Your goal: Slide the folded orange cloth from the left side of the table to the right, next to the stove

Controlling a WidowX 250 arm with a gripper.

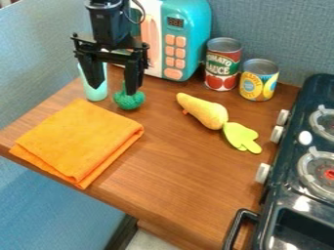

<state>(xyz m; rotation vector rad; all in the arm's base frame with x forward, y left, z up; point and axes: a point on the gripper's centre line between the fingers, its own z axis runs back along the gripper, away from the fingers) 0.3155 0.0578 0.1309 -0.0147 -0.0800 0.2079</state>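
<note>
Well, gripper above brown wooden table, blue wall behind.

Your arm enters from the top edge, left of centre, with its black wrist upright and a thin cable looping beside it. Your claw hangs pointing down from a nearly level crossbar, its two black fingers spread, their tips well apart.
</note>
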